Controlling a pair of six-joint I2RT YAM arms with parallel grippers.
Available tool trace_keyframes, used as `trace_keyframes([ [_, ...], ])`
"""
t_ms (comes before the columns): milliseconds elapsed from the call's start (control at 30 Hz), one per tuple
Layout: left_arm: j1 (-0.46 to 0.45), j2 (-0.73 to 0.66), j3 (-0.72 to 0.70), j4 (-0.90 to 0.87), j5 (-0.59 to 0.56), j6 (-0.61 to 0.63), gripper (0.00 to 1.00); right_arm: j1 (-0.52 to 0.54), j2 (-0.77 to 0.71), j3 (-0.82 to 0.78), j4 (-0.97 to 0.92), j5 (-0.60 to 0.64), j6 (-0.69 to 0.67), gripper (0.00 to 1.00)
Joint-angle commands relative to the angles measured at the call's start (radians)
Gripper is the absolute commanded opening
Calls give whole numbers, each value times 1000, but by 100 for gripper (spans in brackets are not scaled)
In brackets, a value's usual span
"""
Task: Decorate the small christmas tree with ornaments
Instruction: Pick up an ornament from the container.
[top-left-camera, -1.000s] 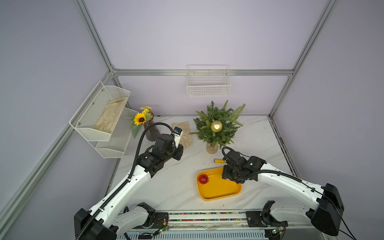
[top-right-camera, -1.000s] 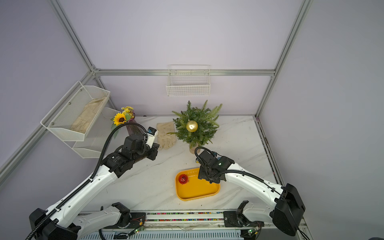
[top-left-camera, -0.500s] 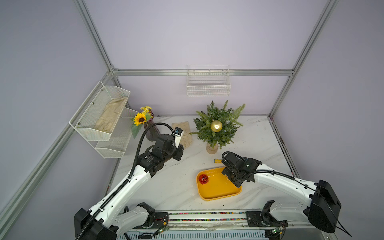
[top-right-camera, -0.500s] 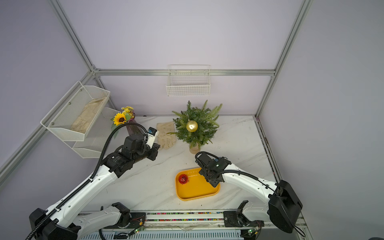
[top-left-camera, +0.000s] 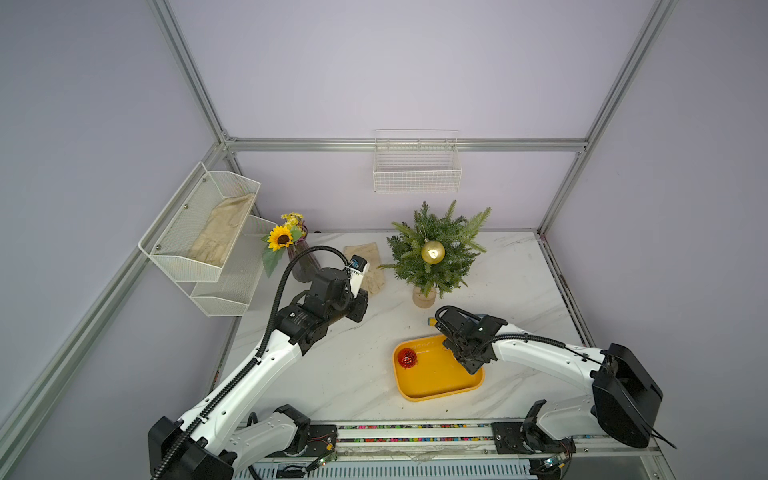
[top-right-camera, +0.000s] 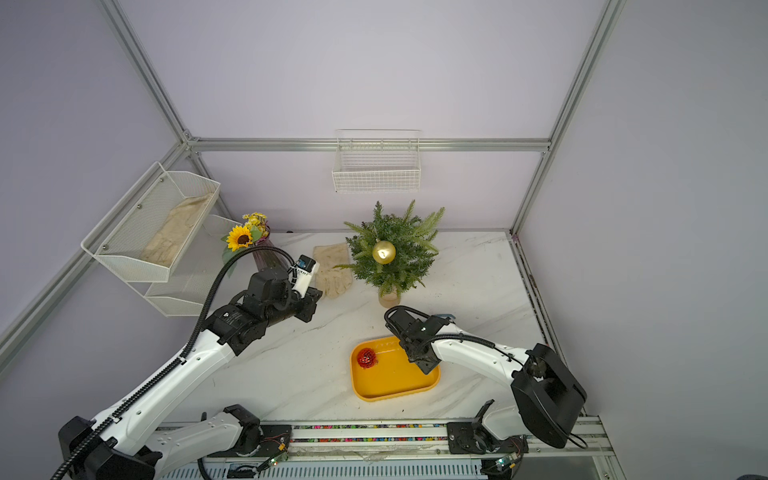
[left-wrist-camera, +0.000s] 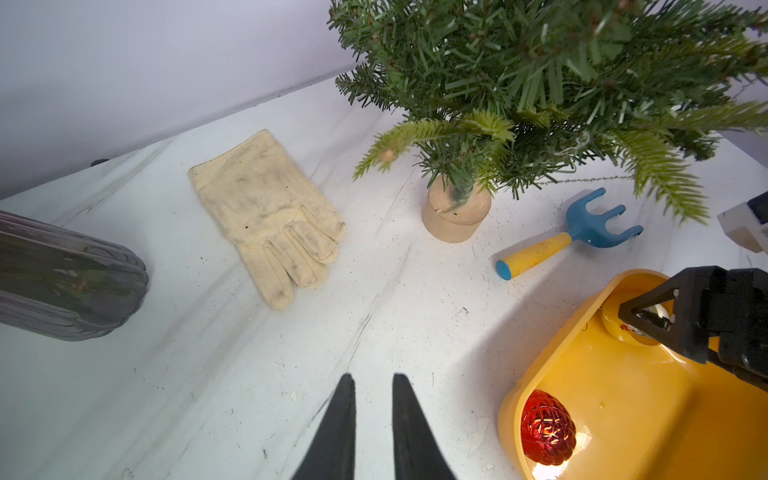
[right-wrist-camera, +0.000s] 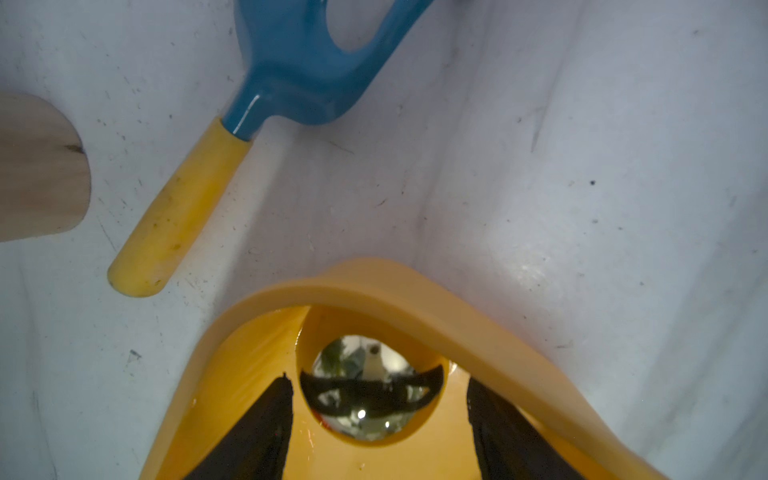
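Open right tool (right-wrist-camera: 377, 378) astride shiny gold bauble (right-wrist-camera: 370, 395) in yellow tray (right-wrist-camera: 374, 274) corner; likely light, slick, fragile: pinch middle gently.

glove (left-wrist-camera: 266, 208) flat | toy rake (left-wrist-camera: 573, 237) near yellow tray (left-wrist-camera: 623, 415) | vase (left-wrist-camera: 70, 282) probably glass

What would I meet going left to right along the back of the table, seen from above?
In a top view: white wire shelf, sunflower bouquet, cream glove, small christmas tree carrying a gold ornament.
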Motion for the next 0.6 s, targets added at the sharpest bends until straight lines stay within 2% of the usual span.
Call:
trace_keyframes([
  [0,6,-29,-8,26,18,25,19,2,12,-13,11,31,140,69],
  [567,5,-8,-4,26,21,29,18,2,76,-41,99,15,133,63],
])
